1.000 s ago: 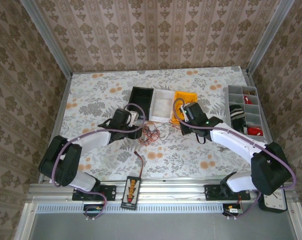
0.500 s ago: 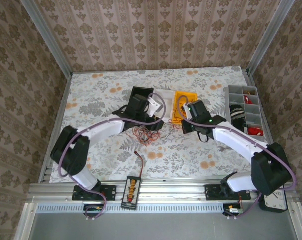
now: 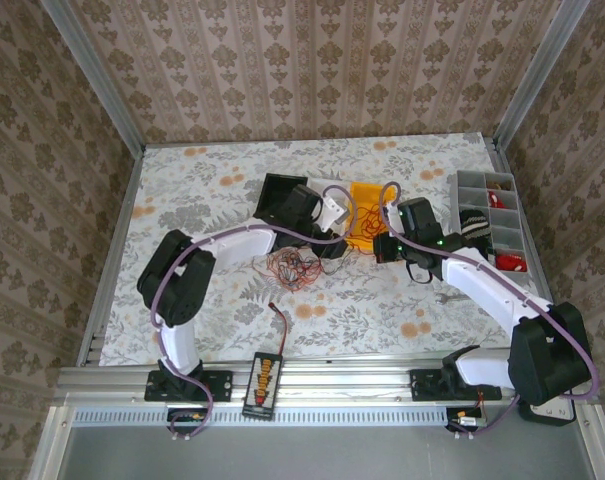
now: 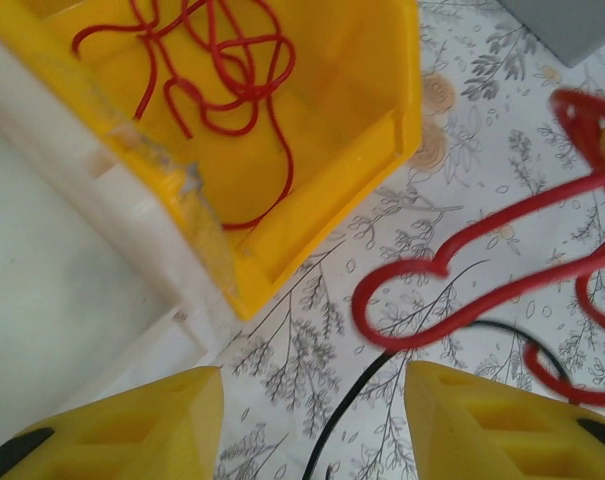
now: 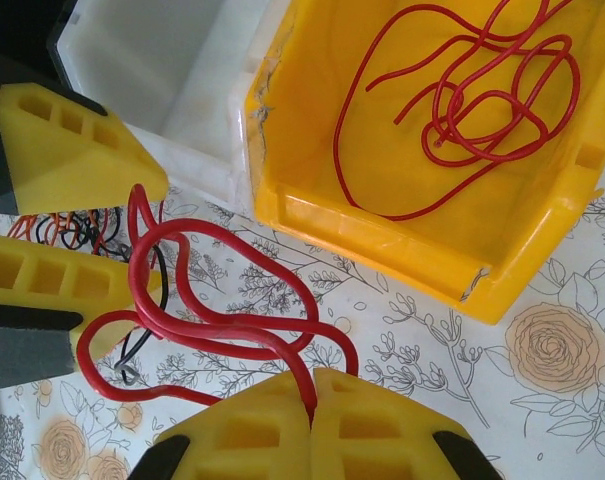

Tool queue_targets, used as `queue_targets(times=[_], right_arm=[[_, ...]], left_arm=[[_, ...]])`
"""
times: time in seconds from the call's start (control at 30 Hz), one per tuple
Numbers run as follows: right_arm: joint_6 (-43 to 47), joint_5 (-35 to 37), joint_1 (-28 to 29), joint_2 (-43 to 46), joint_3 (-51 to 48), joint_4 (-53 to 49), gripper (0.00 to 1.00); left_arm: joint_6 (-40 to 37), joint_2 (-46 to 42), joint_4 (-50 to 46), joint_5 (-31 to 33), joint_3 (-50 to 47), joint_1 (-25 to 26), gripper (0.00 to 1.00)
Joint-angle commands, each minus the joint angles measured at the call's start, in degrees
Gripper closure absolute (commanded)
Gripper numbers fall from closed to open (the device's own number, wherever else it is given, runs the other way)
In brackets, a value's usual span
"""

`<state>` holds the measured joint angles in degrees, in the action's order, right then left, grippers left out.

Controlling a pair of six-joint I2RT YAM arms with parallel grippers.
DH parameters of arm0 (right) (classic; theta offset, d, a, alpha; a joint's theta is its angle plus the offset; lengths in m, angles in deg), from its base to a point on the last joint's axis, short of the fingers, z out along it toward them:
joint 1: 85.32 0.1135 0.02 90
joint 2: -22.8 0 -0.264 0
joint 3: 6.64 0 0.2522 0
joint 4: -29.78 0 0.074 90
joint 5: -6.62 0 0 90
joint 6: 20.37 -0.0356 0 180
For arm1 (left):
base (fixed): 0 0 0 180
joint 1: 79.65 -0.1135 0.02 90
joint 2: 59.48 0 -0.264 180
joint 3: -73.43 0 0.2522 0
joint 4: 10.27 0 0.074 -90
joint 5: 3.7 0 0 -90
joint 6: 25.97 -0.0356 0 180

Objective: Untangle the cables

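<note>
The cables lie as a tangle [image 3: 290, 266] of thin red and dark wires on the flowered cloth at mid-table. My right gripper [image 5: 313, 400] is shut on one red cable [image 5: 217, 312], which loops away from the pinch toward the tangle. My left gripper [image 4: 317, 425] stands open just left of that loop, near the corner of the yellow bin [image 4: 382, 110]. A thin black wire [image 4: 357, 395] runs across the cloth between its fingers. Its yellow fingers [image 5: 72, 150] also appear in the right wrist view. Another red cable [image 5: 462, 100] lies inside the yellow bin [image 5: 422, 240].
A white bin [image 5: 152, 60] and a black bin [image 3: 277, 195] stand left of the yellow one. A grey compartment box [image 3: 487, 230] sits at the right edge. A black board with yellow sockets [image 3: 265, 380] and its red-black lead [image 3: 279, 325] lie near the front.
My left arm has swung right, bringing its gripper from beside the tangle to the yellow bin's corner. My right gripper has moved only a little with the red cable.
</note>
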<state>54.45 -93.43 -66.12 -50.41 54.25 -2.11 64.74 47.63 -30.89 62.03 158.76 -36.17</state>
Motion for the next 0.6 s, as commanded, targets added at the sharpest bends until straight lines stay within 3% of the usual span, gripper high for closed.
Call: queue_targets(times=[0.0,0.13,0.23,0.57], right_arm=[[-2.0,-1.9,-0.4,1.3,-0.3,2.1,0.97],[-3.3,-2.7,-1.5,1.8,-0.2,3.1,0.97],[-3.8,-2.7,-2.3,1.9,-0.1,3.0,0.97],[-8.4,10.1,-6.5,3.8,-2.4,1.4,0.98]], left_arm=[[-2.7,1.6,-1.6,-1.9,1.4,0.7,0.55],[-1.8,2.4,-0.7,-0.4,0.2,0.6,0.74],[0.1,2.7,1.1,3.9,-0.8,0.6,0.98],[13.3,-6.6,12.0,9.8,-12.9,-6.7,1.0]])
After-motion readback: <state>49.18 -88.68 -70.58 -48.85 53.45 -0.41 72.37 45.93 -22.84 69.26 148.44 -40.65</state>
